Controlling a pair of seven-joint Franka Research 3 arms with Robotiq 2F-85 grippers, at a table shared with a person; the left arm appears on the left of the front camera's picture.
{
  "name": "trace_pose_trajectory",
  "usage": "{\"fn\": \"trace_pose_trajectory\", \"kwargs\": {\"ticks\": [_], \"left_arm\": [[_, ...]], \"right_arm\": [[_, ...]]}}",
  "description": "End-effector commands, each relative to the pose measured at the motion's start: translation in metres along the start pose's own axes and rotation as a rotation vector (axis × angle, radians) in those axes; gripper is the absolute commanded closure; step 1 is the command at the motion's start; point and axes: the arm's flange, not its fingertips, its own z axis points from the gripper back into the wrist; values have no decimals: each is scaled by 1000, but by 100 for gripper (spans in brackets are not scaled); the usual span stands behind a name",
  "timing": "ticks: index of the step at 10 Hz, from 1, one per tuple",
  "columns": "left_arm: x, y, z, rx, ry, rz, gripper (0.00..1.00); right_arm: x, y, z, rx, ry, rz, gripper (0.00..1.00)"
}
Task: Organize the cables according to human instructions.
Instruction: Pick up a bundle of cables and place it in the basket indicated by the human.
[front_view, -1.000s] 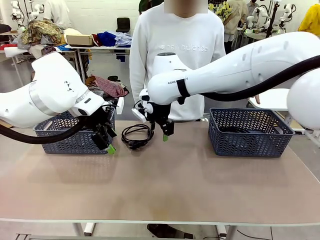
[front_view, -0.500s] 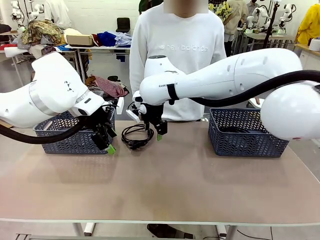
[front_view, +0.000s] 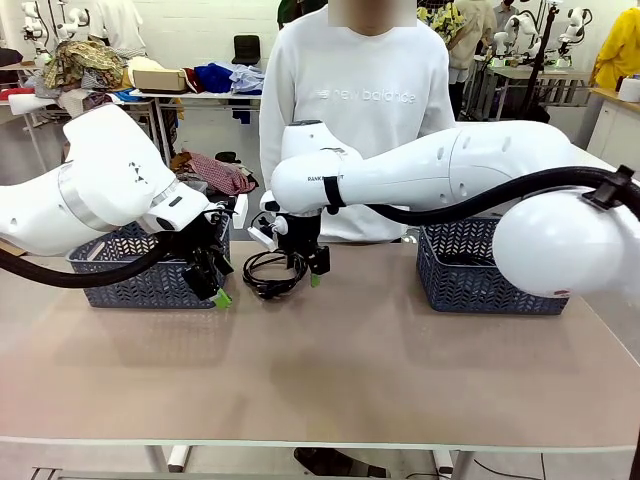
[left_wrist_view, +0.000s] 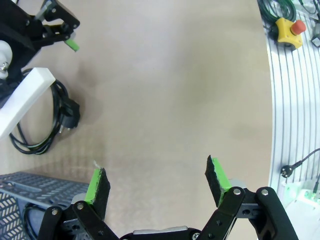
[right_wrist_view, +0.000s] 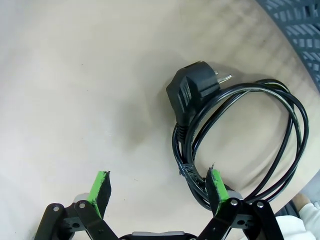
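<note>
As the right gripper (front_view: 303, 270) shifts left and settles over the coiled cable (front_view: 272, 272) on the table (front_view: 400, 370), your jaws stand wide — both arms, nothing held — ready for grasping.

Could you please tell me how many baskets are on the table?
2: the left basket sits behind the left arm, the right basket behind the right arm.
</note>
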Motion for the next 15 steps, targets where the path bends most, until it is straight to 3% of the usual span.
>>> {"fn": "trace_pose_trajectory", "kwargs": {"ticks": [1,13,15], "left_arm": [[-1,0,1,0,1,1,0],[-1,0,1,0,1,1,0],[-1,0,1,0,1,1,0]], "right_arm": [[-3,-27,5,24,39,24,0],[-6,-40,-19,106,34,-44,0],[-6,-40,-19,117,27,-47,20]]}}
